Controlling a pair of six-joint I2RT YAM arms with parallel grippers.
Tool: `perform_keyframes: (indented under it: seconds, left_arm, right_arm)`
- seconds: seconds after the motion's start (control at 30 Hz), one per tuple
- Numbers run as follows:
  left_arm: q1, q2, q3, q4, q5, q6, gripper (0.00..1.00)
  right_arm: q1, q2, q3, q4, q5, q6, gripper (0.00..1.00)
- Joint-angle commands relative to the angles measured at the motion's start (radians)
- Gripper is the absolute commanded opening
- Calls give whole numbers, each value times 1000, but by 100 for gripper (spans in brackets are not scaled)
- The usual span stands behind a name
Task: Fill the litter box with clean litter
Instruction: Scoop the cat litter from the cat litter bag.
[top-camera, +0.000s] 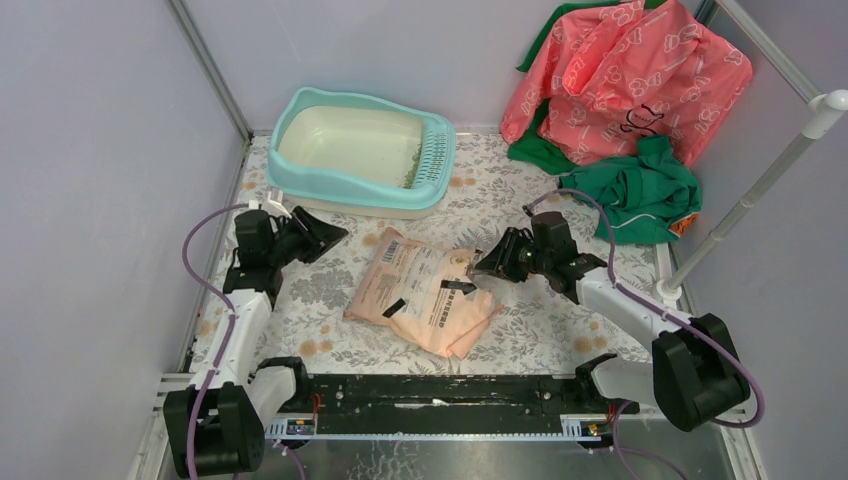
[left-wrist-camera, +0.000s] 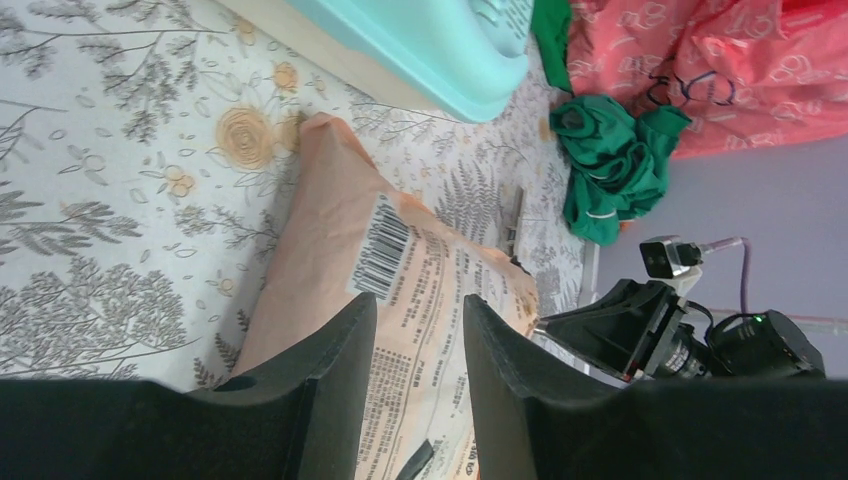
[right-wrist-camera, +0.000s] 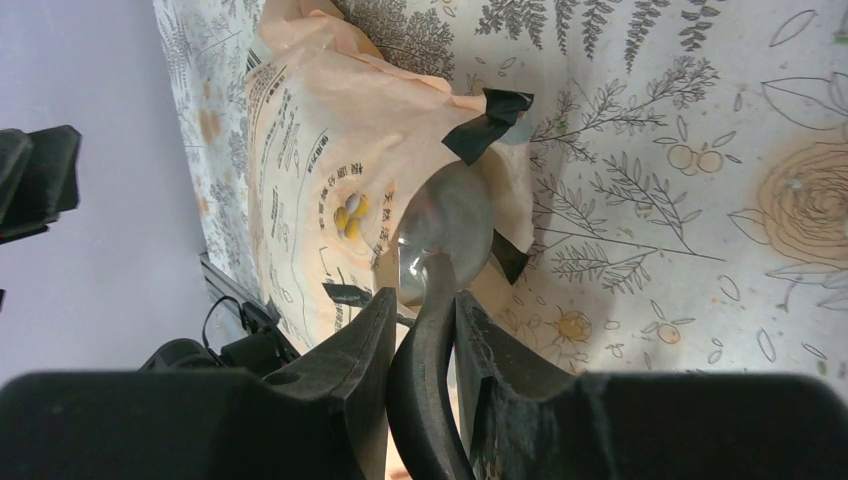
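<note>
From up top I've got the litter box (top-camera: 340, 187) sitting far left, bag (top-camera: 425, 295) flat in the middle. Left wrist: left gripper (left-wrist-camera: 420, 315) apart, empty, barcode (left-wrist-camera: 381, 250) on the bag. Right wrist: right gripper (right-wrist-camera: 425, 300) clamped on a grey spoon (right-wrist-camera: 445, 225); bag's small print too blurry to read.

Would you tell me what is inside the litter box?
The litter box holds a mostly bare cream basin, green specks by its grille; its near wall hides some floor.

The litter box (top-camera: 340, 186) sits near the far left corner of the worktop (top-camera: 560, 330); a peach bag (top-camera: 425, 295) lies mid-worktop, the right gripper (top-camera: 481, 267) at its right edge.
</note>
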Motion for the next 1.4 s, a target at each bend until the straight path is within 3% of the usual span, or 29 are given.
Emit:
perform_keyframes:
  seconds: [0.0, 0.33, 0.57, 1.37]
  left_arm:
    - [-5, -17, -27, -26, -108, 32, 44]
    - [-95, -14, -70, -59, -294, 11, 47]
    - [-100, -16, -118, -60, -380, -11, 50]
    - [-264, 120, -193, 90, -459, -80, 49]
  right_arm:
    - [-1, 33, 10, 92, -59, 26, 0]
    - [30, 100, 87, 23, -67, 0, 0]
    - [66, 165, 112, 85, -71, 21, 0]
    - [110, 373, -15, 785, -254, 297, 0]
